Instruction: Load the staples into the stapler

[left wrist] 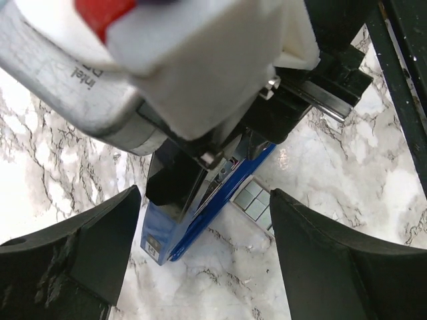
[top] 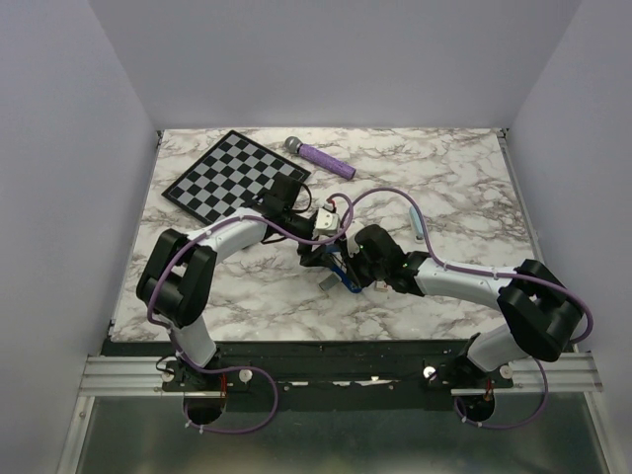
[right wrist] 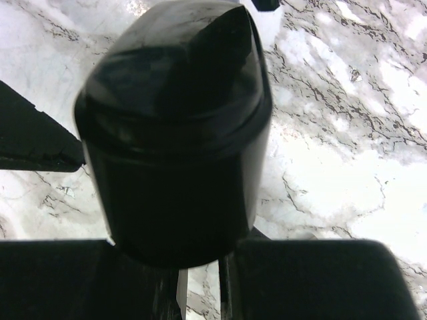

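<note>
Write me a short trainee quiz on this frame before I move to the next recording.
1. True or false: the left gripper is clamped shut on the stapler.
2. Which thing lies farthest left in the top view? A) chessboard B) purple microphone C) pale-blue bar
3. Fill in: the stapler's body is dark ___.
Key: 1 false, its fingers stand wide on either side; 2 A; 3 blue.
</note>
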